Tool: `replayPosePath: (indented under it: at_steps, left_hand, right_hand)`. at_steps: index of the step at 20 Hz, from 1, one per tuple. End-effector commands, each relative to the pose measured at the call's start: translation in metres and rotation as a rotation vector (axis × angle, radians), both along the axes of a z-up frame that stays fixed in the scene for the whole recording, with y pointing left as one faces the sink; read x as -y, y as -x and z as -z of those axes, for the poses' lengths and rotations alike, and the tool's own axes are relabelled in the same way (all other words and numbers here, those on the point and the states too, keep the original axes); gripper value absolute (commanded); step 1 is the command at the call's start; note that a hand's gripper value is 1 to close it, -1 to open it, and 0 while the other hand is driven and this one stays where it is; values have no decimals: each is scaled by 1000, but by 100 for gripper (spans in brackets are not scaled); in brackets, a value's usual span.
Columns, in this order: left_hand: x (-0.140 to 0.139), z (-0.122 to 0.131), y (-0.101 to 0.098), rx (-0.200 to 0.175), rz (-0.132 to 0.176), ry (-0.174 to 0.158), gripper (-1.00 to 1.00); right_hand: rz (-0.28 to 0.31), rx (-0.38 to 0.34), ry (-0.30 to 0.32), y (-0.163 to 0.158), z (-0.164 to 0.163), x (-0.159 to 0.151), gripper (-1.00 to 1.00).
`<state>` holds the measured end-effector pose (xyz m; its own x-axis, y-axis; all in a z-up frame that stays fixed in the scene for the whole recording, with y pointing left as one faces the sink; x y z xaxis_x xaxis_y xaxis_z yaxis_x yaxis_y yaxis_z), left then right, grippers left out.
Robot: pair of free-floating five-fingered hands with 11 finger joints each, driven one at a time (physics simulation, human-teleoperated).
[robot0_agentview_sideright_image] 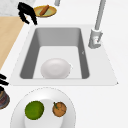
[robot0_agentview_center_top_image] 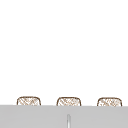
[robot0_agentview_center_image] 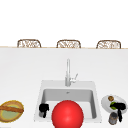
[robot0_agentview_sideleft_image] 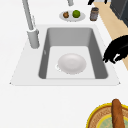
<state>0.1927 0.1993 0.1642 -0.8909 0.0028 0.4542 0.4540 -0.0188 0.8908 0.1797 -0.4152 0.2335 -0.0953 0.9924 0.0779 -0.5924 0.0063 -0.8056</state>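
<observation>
Nearest of all is a big red ball (robot0_agentview_center_image: 67, 114), floating close to the front camera and hiding the middle of the basin from the front.

Starting at the far left, a yellow-rimmed basket (robot0_agentview_center_image: 11, 111) rests on the white counter (robot0_agentview_center_image: 20, 75), with a brown loaf (robot0_agentview_center_image: 11, 108) lying across it. Next comes the left hand (robot0_agentview_center_image: 43, 109), hovering over the sink's near left corner. From the left side view its fingers hang down loosely curled above the sink's near rim, and they grip nothing.

Inside the basin lies a pale bowl (robot0_agentview_sideleft_image: 72, 63), upside down on the sink floor toward the near end, well apart from both hands. Behind the basin, at the far rim, stands the tall faucet (robot0_agentview_center_image: 68, 72).

On the right, a white plate (robot0_agentview_center_image: 106, 103) sits on the counter just beside the sink, carrying a green lime (robot0_agentview_sideright_image: 34, 110) and a small brown fruit (robot0_agentview_sideright_image: 59, 109), side by side and slightly apart. The right hand (robot0_agentview_center_image: 120, 108) hangs over the plate's near right edge, fingers pointing down, relaxed and closed on nothing. Just below it, touching or nearly so, stands a small dark jar (robot0_agentview_center_image: 113, 118).

Beyond the counter, three wicker chair backs (robot0_agentview_center_image: 68, 44) line the far edge.
</observation>
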Motion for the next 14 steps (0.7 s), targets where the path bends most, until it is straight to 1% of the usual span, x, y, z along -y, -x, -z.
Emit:
replayPosePath:
  at_steps: [1, 3, 9, 10, 11, 14]
  left_hand:
    - [0, 0, 0, 0, 0, 0, 0]
    - [0, 0, 0, 0, 0, 0, 0]
    - [0, 0, 0, 0, 0, 0, 0]
    - [0, 0, 0, 0, 0, 0, 0]
    - [0, 0, 0, 0, 0, 0, 0]
    - [0, 0, 0, 0, 0, 0, 0]
  right_hand:
    - [-5, -11, 13, 0, 15, -5, -100]
    - [-4, -17, 30, 0, 23, -11, -100]
    - [-11, -55, 45, -10, 45, -15, -100]
    - [-18, -61, 45, -13, 50, -12, -100]
    - [-25, -62, 32, -13, 55, -10, -100]
    - [-26, -69, 25, -16, 67, -10, -100]
